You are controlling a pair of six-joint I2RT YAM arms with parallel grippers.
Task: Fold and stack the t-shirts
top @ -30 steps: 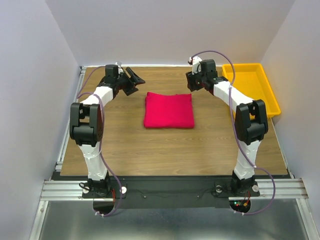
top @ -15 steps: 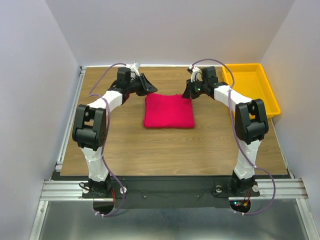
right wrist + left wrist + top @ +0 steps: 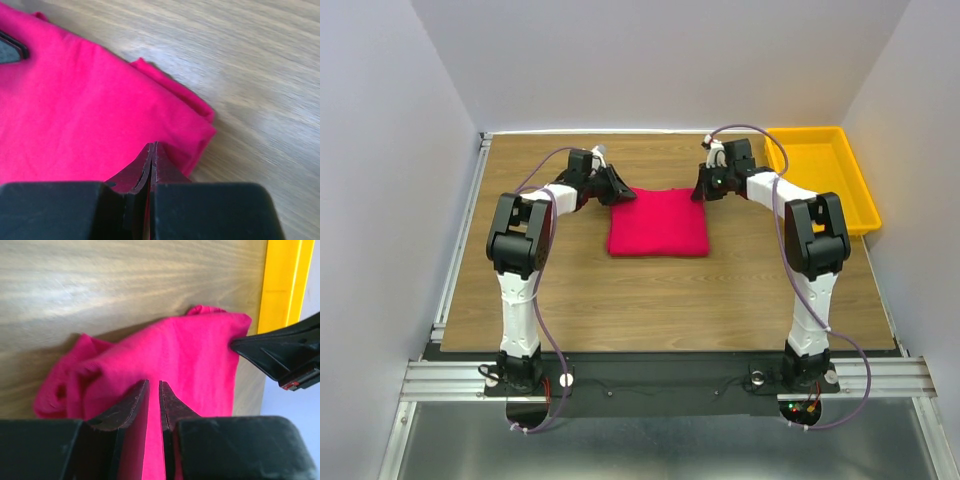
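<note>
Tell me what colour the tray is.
Yellow; the tray shows best from the top external view.

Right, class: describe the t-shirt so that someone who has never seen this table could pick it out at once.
Start at the wooden table; towards its far side, in the middle, lies a t-shirt folded into a flat square. It is the only cloth and the only crimson-pink thing, unlike the yellow tray at the far right.

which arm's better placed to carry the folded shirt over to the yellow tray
Likely right. The right gripper is closed at the far right corner of the t-shirt, the corner nearest the yellow tray; the left gripper is at the opposite far corner.
</note>
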